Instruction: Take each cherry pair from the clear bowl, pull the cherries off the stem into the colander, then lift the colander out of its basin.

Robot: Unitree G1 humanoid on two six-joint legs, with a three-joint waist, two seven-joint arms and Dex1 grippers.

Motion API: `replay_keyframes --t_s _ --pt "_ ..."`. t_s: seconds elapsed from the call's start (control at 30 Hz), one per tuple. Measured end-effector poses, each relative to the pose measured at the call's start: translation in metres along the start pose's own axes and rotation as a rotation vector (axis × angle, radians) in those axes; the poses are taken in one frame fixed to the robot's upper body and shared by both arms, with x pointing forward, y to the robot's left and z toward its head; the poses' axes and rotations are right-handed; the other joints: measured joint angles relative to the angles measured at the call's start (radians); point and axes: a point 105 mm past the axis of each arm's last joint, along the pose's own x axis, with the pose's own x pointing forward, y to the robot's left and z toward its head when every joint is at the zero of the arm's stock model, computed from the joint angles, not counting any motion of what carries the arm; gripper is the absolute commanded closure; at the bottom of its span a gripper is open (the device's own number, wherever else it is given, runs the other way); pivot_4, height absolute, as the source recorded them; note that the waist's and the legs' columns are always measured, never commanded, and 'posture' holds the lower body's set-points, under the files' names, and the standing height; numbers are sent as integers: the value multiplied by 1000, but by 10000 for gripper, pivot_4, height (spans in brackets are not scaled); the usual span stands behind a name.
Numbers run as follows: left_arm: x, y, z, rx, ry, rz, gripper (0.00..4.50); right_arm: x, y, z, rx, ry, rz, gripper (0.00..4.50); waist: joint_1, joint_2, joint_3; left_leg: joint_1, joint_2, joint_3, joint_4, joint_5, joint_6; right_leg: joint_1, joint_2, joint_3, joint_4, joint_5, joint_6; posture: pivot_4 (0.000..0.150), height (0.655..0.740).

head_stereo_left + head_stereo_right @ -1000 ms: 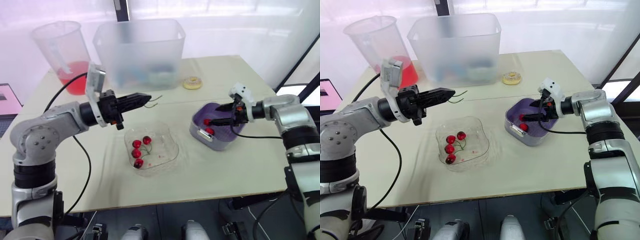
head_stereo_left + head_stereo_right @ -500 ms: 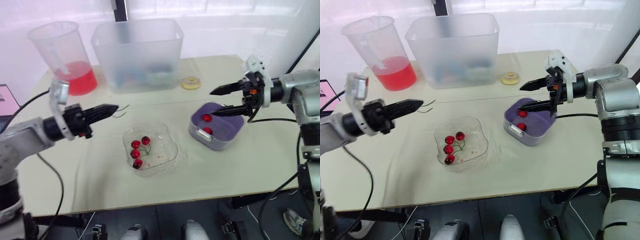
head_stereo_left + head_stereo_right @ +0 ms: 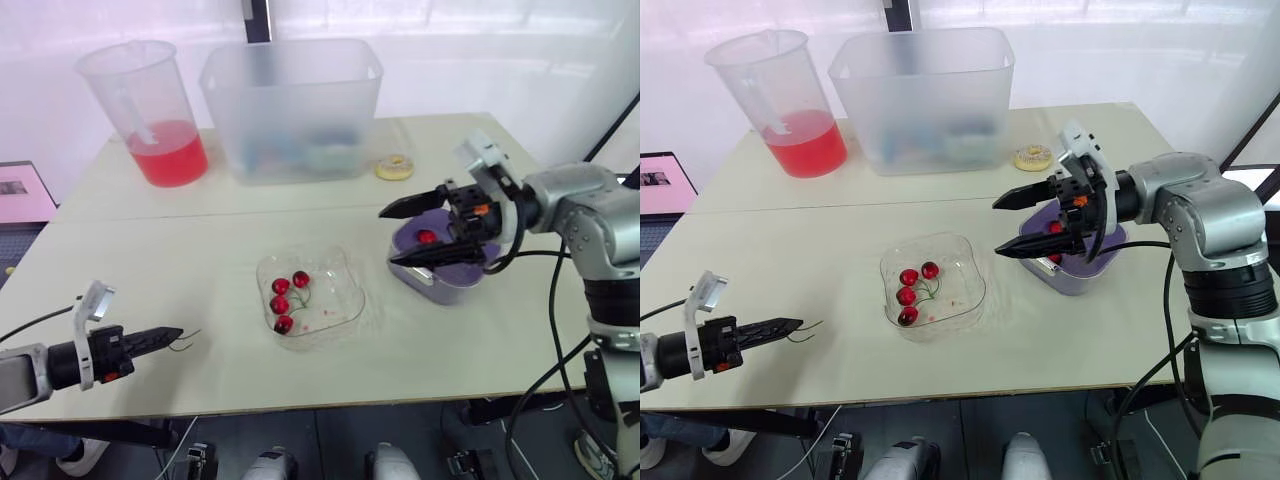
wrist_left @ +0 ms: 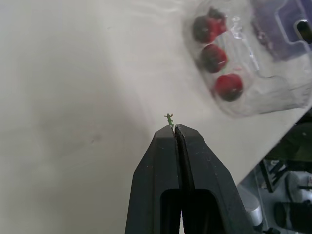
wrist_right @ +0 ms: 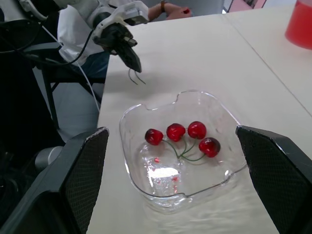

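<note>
clear bowl (image 3: 968, 299): upright, holds four stemmed red cherries (image 3: 911, 294) | purple colander (image 3: 443, 284): right of bowl, cherry (image 3: 427, 237) inside | bare stem (image 4: 168, 118): far left of bowl

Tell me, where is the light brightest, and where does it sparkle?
Left eye view: the light is brightest along the white backdrop behind the tub. Right wrist view: a white glint sits on the floor of the bowl. Left wrist view: pale streaks of glare cross the bowl's wall.

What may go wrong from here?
1. The left gripper holds the bare stem near the table edge; it may fall off.
2. The open right gripper hangs beside the bowl; reaching in may push it.
3. The cherries lie with stems crossed; both pairs may lift together.
</note>
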Motion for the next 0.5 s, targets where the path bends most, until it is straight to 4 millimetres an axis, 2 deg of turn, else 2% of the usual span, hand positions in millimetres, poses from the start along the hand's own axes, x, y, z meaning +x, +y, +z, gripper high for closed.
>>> replay_keyframes --t_s 0.1,0.13,0.17,0.3,0.5 --pt "-4 21 -1 21 -13 100 31798 1 1 1 4 -6 1 0 -5 0 0 0 0 0 -1 0 0 0 0 0 0 0 0 1500 7400" --pt "-6 27 -3 24 -12 125 25434 1 1 1 4 -6 -3 0 -6 0 0 0 0 0 -1 0 0 0 0 0 0 0 0 1500 7400" --pt "-8 31 -4 23 -13 137 21387 1 0 1 5 -6 -5 0 -6 0 0 0 0 0 -1 0 0 0 0 0 0 0 0 1500 7400" --pt "-14 39 0 27 -41 160 615 3 0 -1 10 -4 -1 0 -7 0 0 0 0 0 -1 0 0 -1 0 0 0 0 0 1500 7400" --pt "-37 42 31 88 -163 218 249 7 -3 -5 28 -14 17 0 -7 0 0 0 0 0 -1 0 0 0 0 0 0 0 0 1500 7400"
